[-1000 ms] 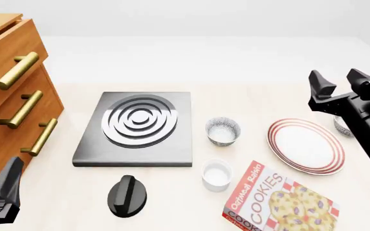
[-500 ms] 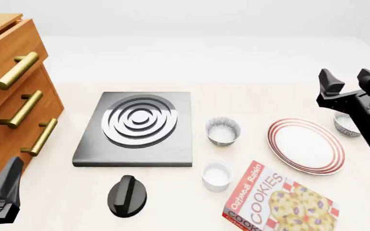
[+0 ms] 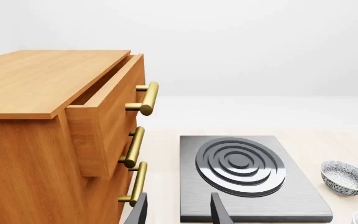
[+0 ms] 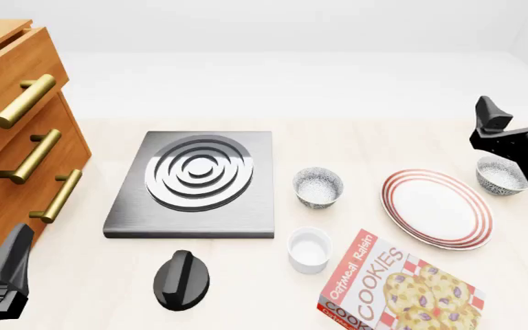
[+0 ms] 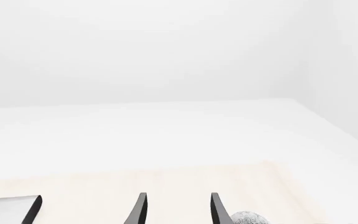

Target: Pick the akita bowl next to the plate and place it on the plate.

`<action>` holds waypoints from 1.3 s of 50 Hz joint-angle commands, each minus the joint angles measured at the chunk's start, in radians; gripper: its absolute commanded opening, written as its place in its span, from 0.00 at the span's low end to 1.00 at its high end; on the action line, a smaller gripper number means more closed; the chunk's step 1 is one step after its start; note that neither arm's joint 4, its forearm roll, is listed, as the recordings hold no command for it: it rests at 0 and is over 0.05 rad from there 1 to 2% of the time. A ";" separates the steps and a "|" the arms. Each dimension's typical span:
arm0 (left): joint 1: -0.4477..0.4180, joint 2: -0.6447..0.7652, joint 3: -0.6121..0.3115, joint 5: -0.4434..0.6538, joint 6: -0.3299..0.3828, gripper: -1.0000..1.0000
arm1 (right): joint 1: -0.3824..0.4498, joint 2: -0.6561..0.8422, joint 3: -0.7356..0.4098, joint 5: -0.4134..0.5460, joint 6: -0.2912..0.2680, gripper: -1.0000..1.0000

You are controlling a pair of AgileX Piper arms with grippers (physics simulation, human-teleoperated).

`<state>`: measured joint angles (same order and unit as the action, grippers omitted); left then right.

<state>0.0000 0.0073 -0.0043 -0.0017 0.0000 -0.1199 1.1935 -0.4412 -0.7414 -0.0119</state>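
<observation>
Front view: the akita bowl [image 4: 500, 175] sits on the surface just beside the plate [image 4: 436, 208], at its far right edge. The right claw [image 4: 519, 122] hovers near it, fingers apart. Bowl looks light, rigid, smooth; pinching its rim seems best.

You had open table [image 4: 374, 141] at the plate's [image 4: 436, 208] 12 o'clock. At its 9 o'clock stood one akita bowl [image 4: 318, 187], at 2 o'clock another bowl [image 4: 502, 175] beneath your right end effector [image 4: 517, 115], and at 7 o'clock the cookie box [image 4: 400, 287] crowded the rim.
</observation>
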 commanded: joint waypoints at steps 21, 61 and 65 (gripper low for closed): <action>0.000 0.000 0.000 0.000 0.000 1.00 | -0.079 -0.028 0.014 0.020 0.013 1.00; 0.000 0.000 0.000 0.000 0.000 1.00 | -0.160 -0.063 0.026 0.053 0.039 1.00; 0.000 0.000 0.000 0.000 0.000 1.00 | -0.172 -0.061 0.025 0.054 0.043 1.00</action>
<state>0.0000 0.0073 -0.0043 -0.0017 0.0000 -0.2688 1.1337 -0.4166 -0.6920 0.0229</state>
